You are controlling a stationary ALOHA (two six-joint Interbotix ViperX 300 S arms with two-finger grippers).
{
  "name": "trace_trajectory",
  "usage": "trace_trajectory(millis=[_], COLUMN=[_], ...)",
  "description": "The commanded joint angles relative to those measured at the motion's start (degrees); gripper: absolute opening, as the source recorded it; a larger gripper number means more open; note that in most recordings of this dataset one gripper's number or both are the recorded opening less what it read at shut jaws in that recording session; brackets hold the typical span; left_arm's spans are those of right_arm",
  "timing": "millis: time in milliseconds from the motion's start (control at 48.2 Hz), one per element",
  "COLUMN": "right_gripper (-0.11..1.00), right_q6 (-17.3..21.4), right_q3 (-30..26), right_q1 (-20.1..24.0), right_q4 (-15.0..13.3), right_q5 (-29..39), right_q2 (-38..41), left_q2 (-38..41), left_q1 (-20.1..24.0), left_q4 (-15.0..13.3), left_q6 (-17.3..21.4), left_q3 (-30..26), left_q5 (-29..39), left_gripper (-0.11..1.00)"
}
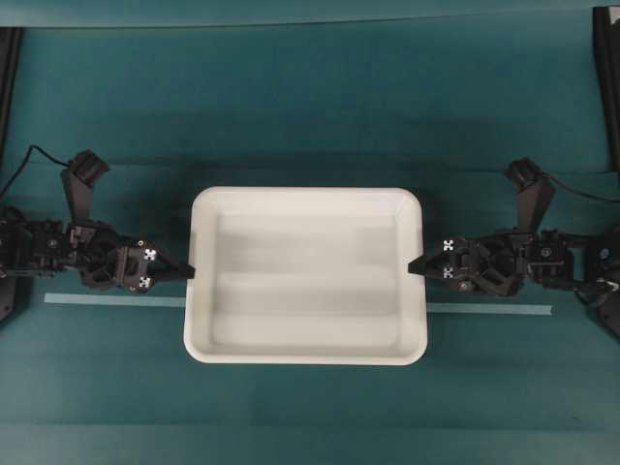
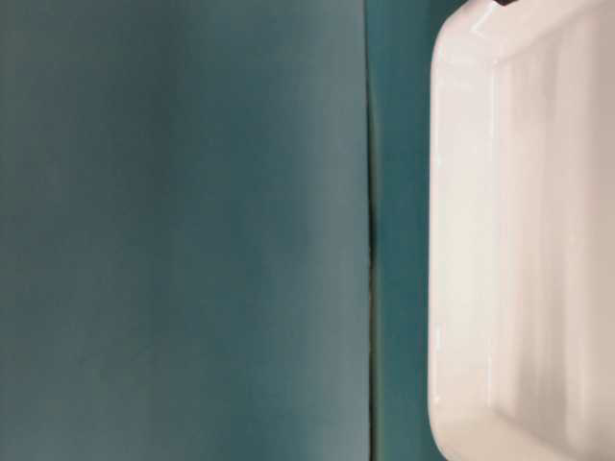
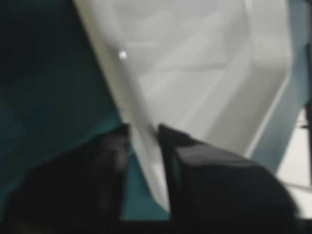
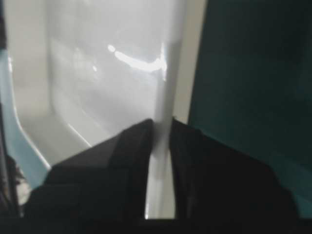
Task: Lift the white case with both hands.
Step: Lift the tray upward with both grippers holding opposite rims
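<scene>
Teal table (image 1: 310, 116); both grippers' tips half-hidden clamping white case (image 1: 306, 276) rim.

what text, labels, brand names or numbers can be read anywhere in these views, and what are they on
None: no word, number or brand can be read in any view.
The white case is plain, with nothing printed on it.
The left gripper and the right gripper carry small black-and-white square markers; these are patterns, not text.
The pale tape strip is blank.
</scene>
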Motion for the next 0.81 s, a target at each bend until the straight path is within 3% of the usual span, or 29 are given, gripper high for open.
trace_trajectory(millis=[0, 83, 788], right_gripper=[0.11, 0.11, 0.11], right_q6=[0.26, 0.97, 1.49], right_q3=[-0.88, -1.41, -2.64], right_q1=[0.18, 0.09, 0.09], right_q4=[0.0, -0.09, -0.09], right_q5=[0.7, 1.23, 3.69], right_q2=[1.49, 1.67, 1.76], left_q2=[1.41, 1.58, 1.85], left_q1=[0.18, 0.7, 1.05], left_q4=[0.0, 0.0, 0.0], left_q6=[0.18, 0.26, 1.49], left_q3=[-1.23, -1.41, -1.76], left_q5=[0.7, 1.32, 1.41], left_gripper=[0.21, 0.09, 0.09])
